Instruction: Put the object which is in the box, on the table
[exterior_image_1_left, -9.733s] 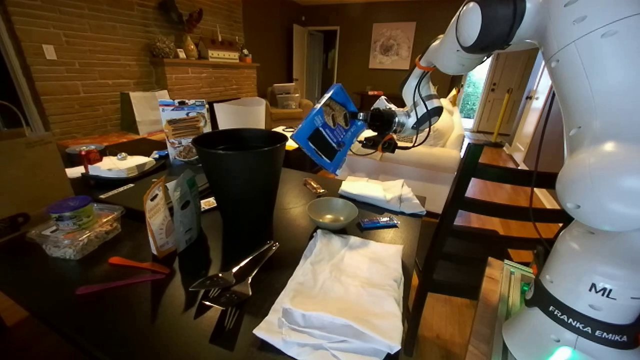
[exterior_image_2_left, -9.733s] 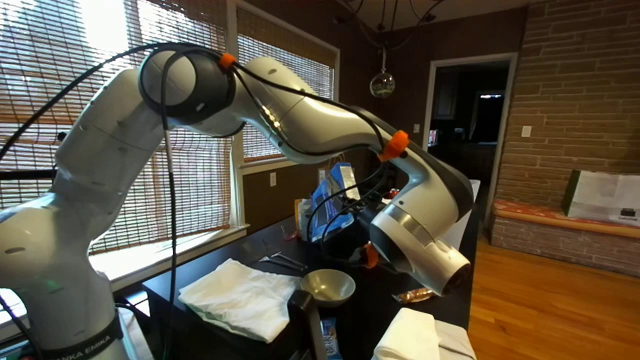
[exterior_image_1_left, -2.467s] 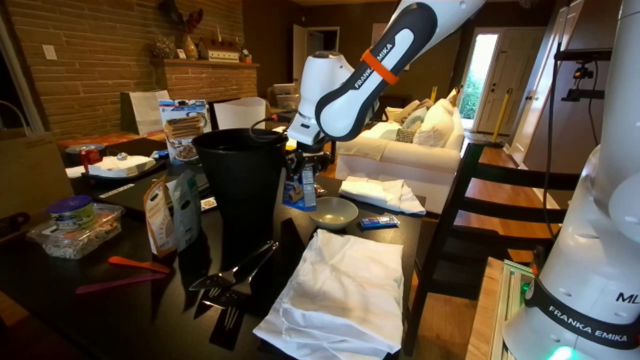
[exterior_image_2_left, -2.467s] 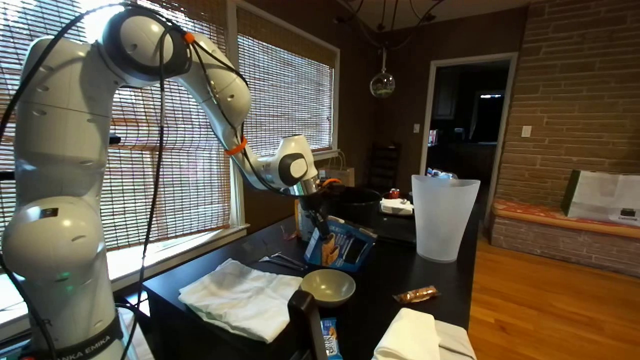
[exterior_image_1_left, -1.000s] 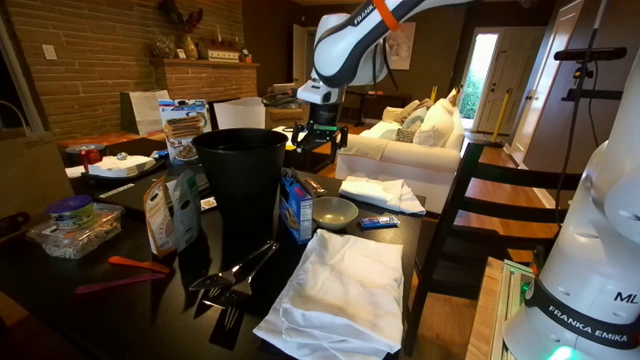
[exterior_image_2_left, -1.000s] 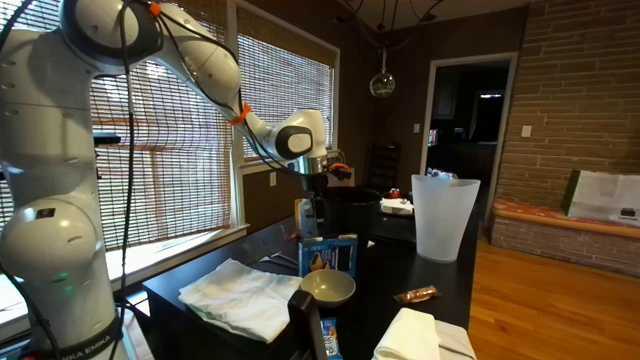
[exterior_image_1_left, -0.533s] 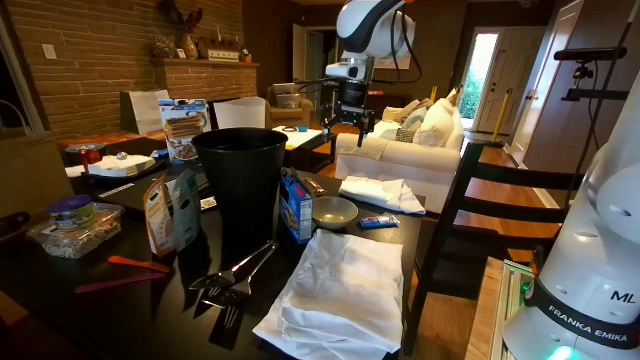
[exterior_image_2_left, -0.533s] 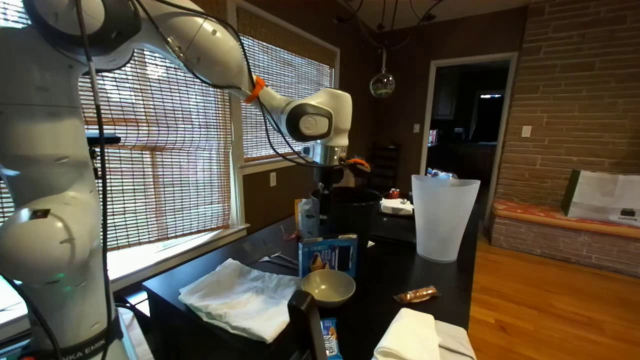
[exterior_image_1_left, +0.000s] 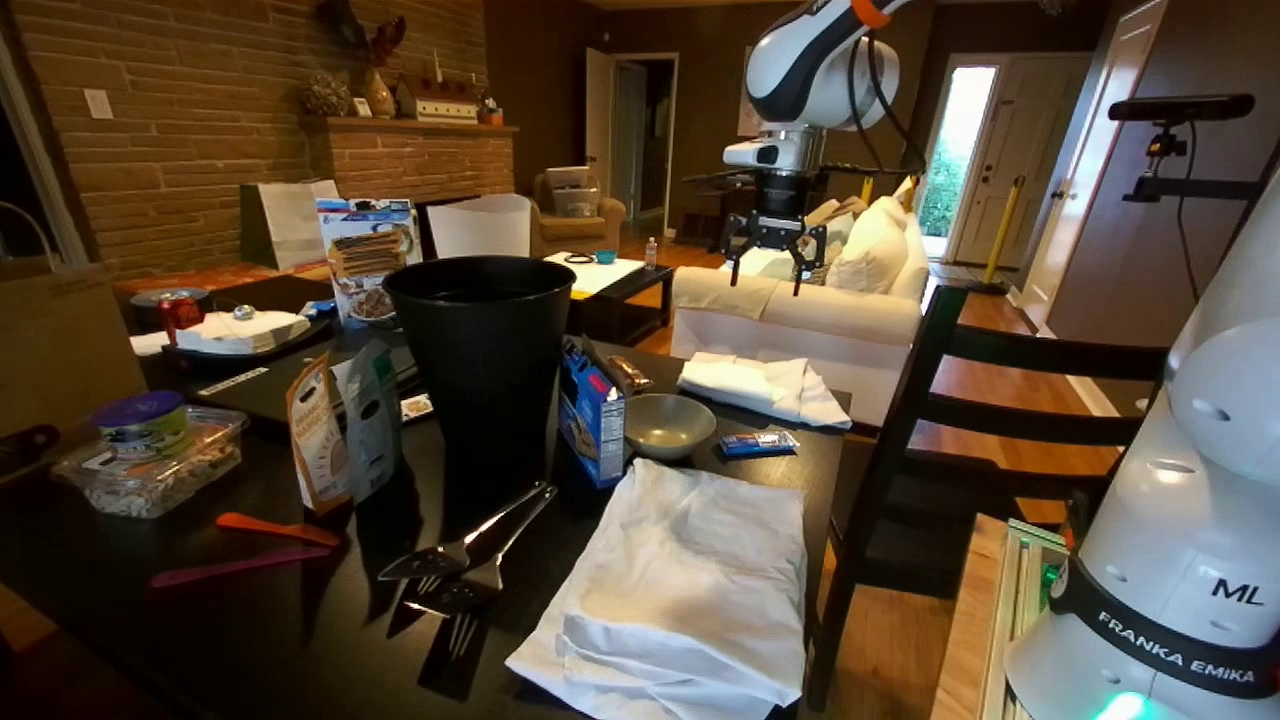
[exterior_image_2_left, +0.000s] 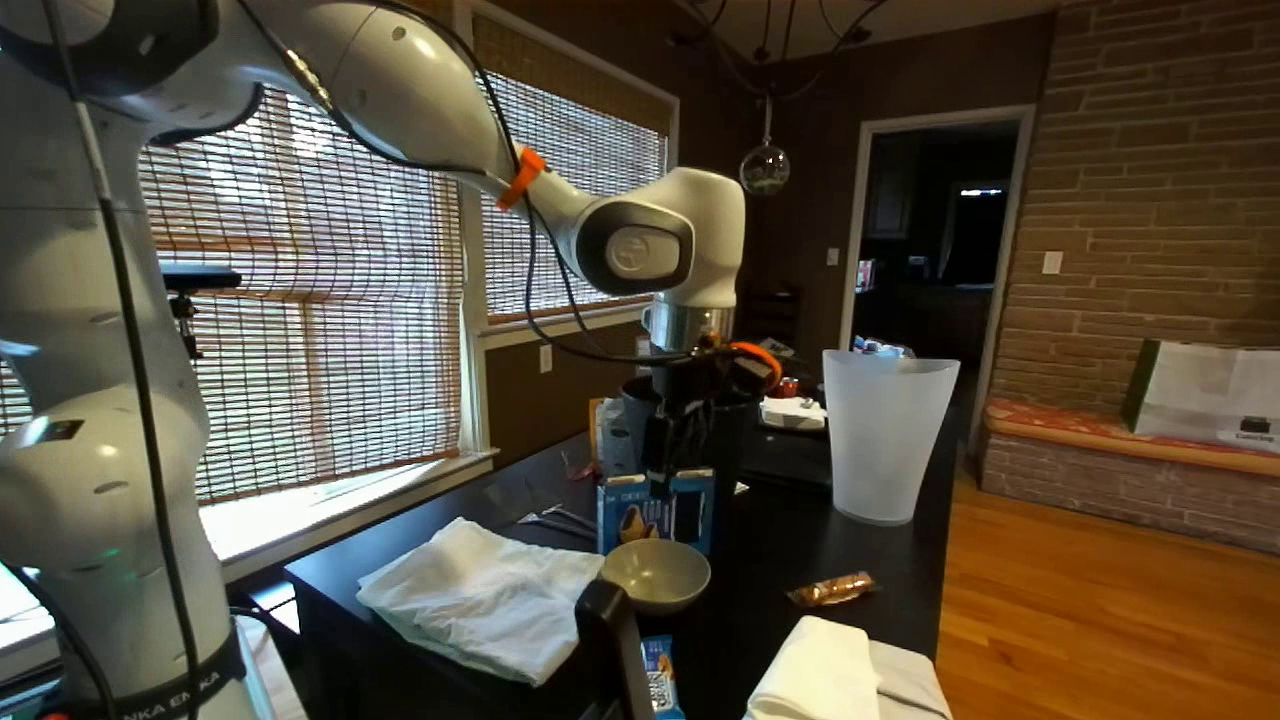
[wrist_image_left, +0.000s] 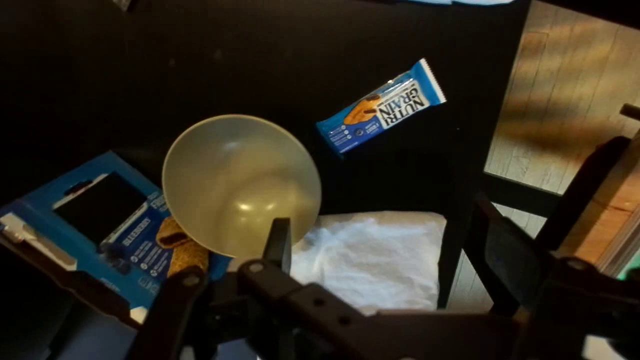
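Observation:
The bright-blue box (exterior_image_1_left: 600, 432) stands upright on the dark table (exterior_image_1_left: 260, 640), between a black bin and a grey bowl. In the wrist view its printed front and torn flaps (wrist_image_left: 42, 240) are at lower left. The box's inside is dark, so the object in it cannot be made out. A blue wrapped bar (wrist_image_left: 382, 107) lies on the table right of the bowl; a brown wrapped bar (exterior_image_1_left: 628, 374) lies behind it. High above the table, apart from the box, my gripper (exterior_image_1_left: 766, 286) hangs pointing down, open, with nothing between its fingers.
The tall black bin (exterior_image_1_left: 485, 360) is beside the box and the bowl (exterior_image_1_left: 668, 428) on its other side. A large white cloth (exterior_image_1_left: 690, 590), serving utensils (exterior_image_1_left: 470, 560) and a folded napkin (exterior_image_1_left: 760, 388) lie around. A frosted bin (exterior_image_2_left: 890, 450) and a chair (exterior_image_1_left: 920, 420) stand nearby.
Earlier my gripper held the box tilted in the air, then lowered it to the table and let go. Since then it has risen and moved away from it; the box stays still.

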